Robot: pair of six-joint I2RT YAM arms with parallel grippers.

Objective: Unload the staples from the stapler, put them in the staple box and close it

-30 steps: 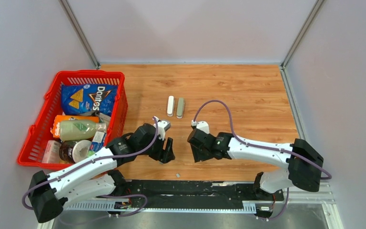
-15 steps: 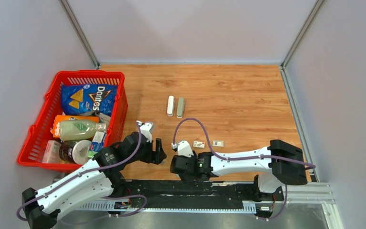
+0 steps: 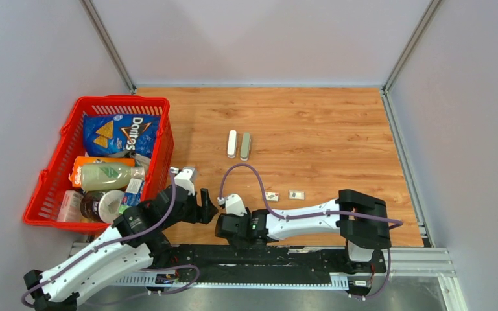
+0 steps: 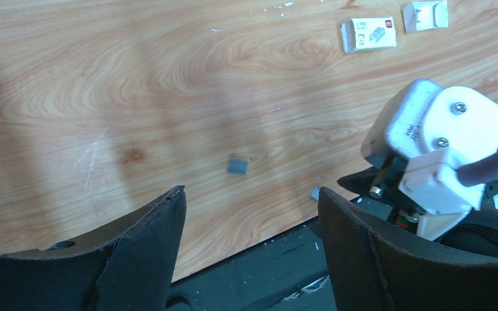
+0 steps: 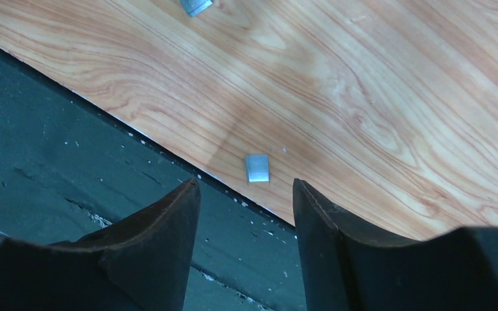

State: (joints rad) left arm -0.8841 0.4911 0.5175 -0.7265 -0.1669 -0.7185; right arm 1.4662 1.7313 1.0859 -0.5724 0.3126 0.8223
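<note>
Right fingers now at table's near edge, parted, empty, staples just ahead.

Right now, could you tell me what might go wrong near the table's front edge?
One staple strip lies at the table edge, just ahead of the open right gripper; a nudge could knock it onto the black rail. The left gripper sits close to the right arm's wrist, so they might collide.
</note>
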